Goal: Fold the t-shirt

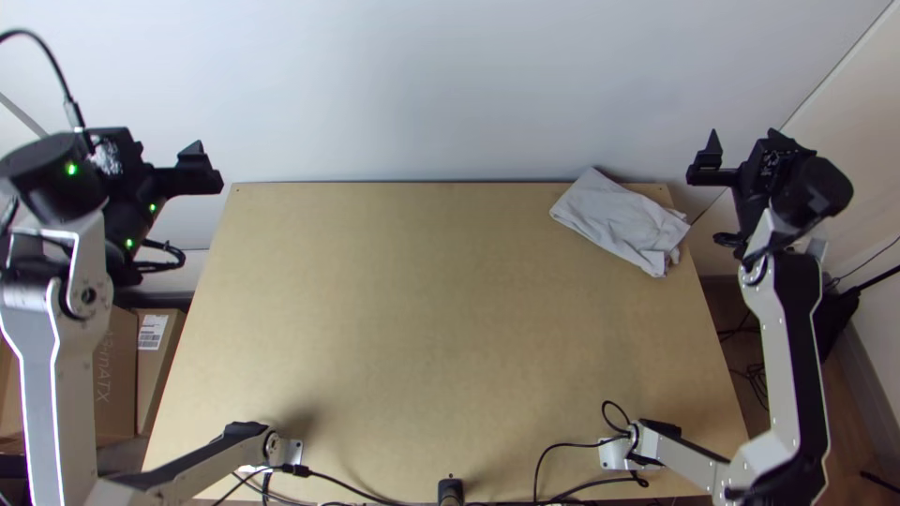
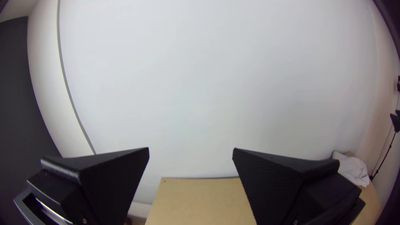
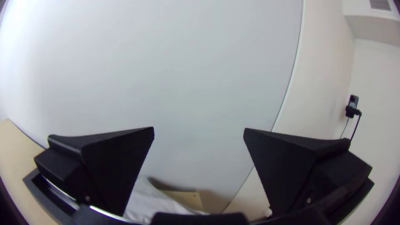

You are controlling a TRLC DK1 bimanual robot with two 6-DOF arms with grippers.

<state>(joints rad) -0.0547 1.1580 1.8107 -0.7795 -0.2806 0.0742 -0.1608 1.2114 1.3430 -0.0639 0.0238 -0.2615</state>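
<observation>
the white t-shirt (image 1: 619, 225) lies bunched into a flattish, wrinkled bundle toward two o'clock on the table (image 1: 422, 319), as the top view has it. it looks light, soft and floppy, unlikely to be harmed by a firm pinch, though stacked layers could slide or come up together. i'd take hold of the ruffled edge at the bundle's four o'clock, catching a single layer if possible, then spread it before folding. the left gripper (image 2: 191, 149) and right gripper (image 3: 199, 128) are both released, fingers wide apart with nothing between them. the top view gives the bundle's whole outline; the right wrist view cuts that off but reveals the table's small corner hole (image 3: 194, 196) beyond the cloth.
</observation>
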